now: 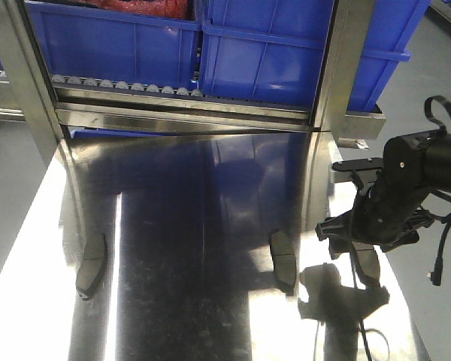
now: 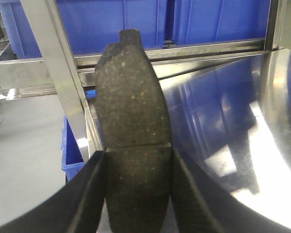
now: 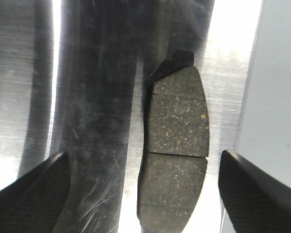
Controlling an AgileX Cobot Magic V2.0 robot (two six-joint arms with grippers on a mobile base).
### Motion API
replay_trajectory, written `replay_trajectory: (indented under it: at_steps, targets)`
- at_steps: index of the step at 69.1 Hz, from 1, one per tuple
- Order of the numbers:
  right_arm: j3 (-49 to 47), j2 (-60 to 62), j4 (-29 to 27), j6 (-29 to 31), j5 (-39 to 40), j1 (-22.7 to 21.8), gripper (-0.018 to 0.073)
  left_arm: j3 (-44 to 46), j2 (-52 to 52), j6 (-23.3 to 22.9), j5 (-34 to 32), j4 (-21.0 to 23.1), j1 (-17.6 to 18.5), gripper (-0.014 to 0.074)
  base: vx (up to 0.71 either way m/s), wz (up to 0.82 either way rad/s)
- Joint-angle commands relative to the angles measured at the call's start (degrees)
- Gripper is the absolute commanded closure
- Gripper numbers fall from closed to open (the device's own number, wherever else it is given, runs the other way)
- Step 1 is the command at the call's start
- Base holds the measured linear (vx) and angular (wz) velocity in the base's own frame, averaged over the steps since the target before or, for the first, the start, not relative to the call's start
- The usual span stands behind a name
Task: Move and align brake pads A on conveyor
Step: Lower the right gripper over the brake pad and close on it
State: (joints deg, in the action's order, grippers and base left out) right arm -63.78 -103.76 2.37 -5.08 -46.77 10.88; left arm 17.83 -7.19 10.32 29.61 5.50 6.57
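My left gripper (image 2: 138,154) is shut on a dark-grey brake pad (image 2: 131,97), gripped at both edges just below its groove, beside the conveyor's left side. This gripper is outside the front view. My right gripper (image 3: 144,160) is open over another pad (image 3: 177,121), which lies flat between the wide-apart fingers close to the conveyor's right edge. In the front view that gripper (image 1: 355,242) partly covers this pad (image 1: 368,262). One more pad (image 1: 283,259) lies mid-conveyor and another (image 1: 90,263) at the left edge. The conveyor is in view.
The pads rest on a shiny steel conveyor (image 1: 195,195). Behind it stands a steel roller rack with blue bins (image 1: 210,45) and upright posts (image 1: 338,60). Grey floor (image 3: 276,97) drops off past the right edge. A blue bin (image 2: 72,150) sits low at the left.
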Motion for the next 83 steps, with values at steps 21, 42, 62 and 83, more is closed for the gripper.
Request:
replay_trajectory:
  at_steps: [21,42,62,83]
  targets:
    - [-1.73,0.14,0.79,0.02,1.66,-0.07,-0.002,1.76,-0.49,-0.41,-5.84,0.82,0.28,0.0502,0.0,0.0]
    - [-1.73,0.14,0.79,0.17,1.43,-0.07,0.0111,1.76,-0.49,-0.41,-5.84,0.82,0.28,0.0502,0.0,0.0]
    - [-1.73,0.14,0.84,0.3,1.54,-0.07,0.0425,1.76,-0.49,-0.41,-5.84,0.82,0.28,0.0502,0.0,0.0]
    - [-1.73,2.49,0.84,0.8,2.31,-0.07,0.0569,1.76,-0.49,-0.41,-5.84,0.82,0.28,0.0502,0.0,0.0]
